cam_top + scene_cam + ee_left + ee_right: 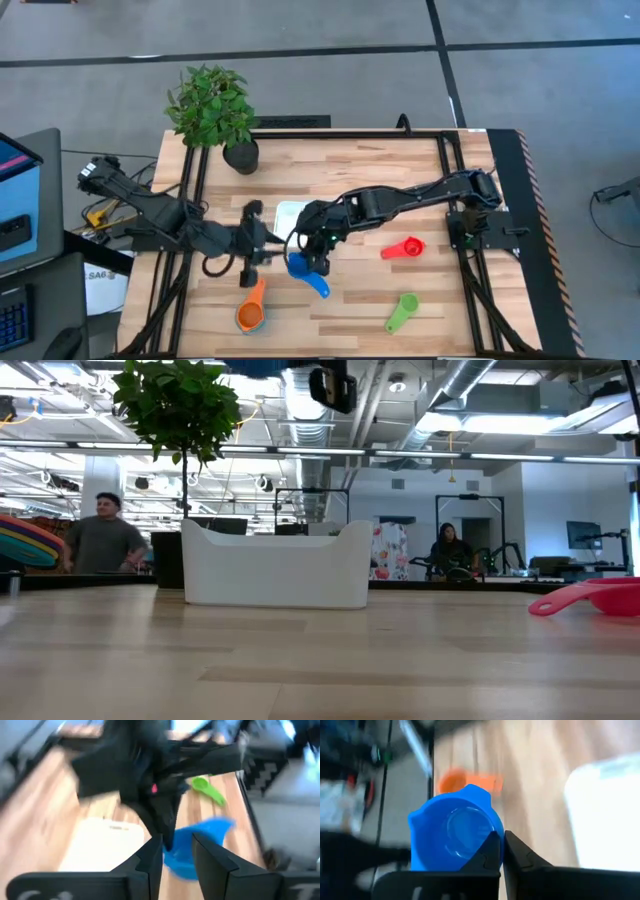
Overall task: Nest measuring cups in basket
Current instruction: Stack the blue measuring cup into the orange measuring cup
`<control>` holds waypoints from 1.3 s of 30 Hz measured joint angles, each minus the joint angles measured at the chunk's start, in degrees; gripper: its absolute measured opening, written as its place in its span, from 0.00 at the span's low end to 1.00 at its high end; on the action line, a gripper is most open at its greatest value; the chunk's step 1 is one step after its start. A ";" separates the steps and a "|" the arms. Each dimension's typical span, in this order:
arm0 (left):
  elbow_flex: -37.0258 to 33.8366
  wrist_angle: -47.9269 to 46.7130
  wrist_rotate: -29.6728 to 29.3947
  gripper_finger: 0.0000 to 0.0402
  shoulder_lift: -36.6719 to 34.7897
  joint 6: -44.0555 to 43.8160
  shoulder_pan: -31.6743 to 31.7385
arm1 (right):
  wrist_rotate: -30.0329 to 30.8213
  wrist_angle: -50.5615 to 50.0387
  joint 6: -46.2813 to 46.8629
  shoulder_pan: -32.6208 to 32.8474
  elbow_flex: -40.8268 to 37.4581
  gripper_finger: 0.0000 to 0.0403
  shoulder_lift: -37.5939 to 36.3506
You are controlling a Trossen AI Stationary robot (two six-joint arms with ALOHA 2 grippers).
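Holding the blue cup (454,832) by its rim, the right gripper (318,262) is clenched on it at the basket's (290,212) 5 o'clock, presumably for transfer. We see the left gripper, partly open, beside it; we cannot tell whether it is moving its fingers.

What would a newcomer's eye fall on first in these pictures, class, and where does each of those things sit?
Most striking is the blue measuring cup, pinched at its rim by the right gripper above the table's middle, just in front of the white basket. The left gripper hovers close beside it. Bright cups dot the wood: an orange cup near the front edge, a red cup and a green cup to the right.
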 joint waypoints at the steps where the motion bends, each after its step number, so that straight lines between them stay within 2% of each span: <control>1: 0.00 -0.66 -0.84 0.22 -0.11 -4.78 -0.02 | 2.81 1.87 0.62 0.16 0.18 0.03 -0.21; 5: -0.61 -3.62 -2.50 0.19 0.28 -20.14 -0.04 | 13.53 5.66 0.57 1.41 0.12 0.02 -0.90; 8: -0.59 -7.72 -2.71 0.16 0.34 -30.72 -0.19 | 15.14 7.10 -3.78 2.09 0.12 0.02 -0.84; 10: -0.59 -11.12 -3.54 0.13 -0.10 -36.67 -1.54 | 14.35 7.86 -6.22 1.99 0.10 0.02 -0.05; 14: -0.75 -21.78 -6.99 0.04 -2.27 -49.03 -7.64 | 8.32 10.87 -8.60 1.88 0.14 0.02 3.70; 18: -0.76 -32.14 -2.72 0.01 -1.68 -59.69 -13.26 | 5.39 15.20 -11.20 2.53 0.13 0.02 7.99; 22: -0.73 -36.98 -1.29 0.02 1.06 -65.97 -17.93 | 4.61 17.59 -13.68 2.77 0.19 0.02 10.94; 28: -0.71 -36.06 0.37 0.01 6.92 -70.27 -20.97 | 4.51 22.35 -15.30 3.94 0.17 0.02 13.92; 31: -0.72 -34.83 -1.04 0.03 10.09 -74.20 -21.02 | 9.22 22.04 -8.19 4.46 0.14 0.01 14.53; 36: -0.72 -35.26 -1.34 0.12 12.65 -86.36 -21.82 | 20.45 21.40 14.04 3.72 0.12 0.02 13.91; 39: -0.72 -34.71 -7.04 0.19 12.56 -91.87 -24.60 | 23.03 24.17 23.27 3.16 0.32 0.02 12.67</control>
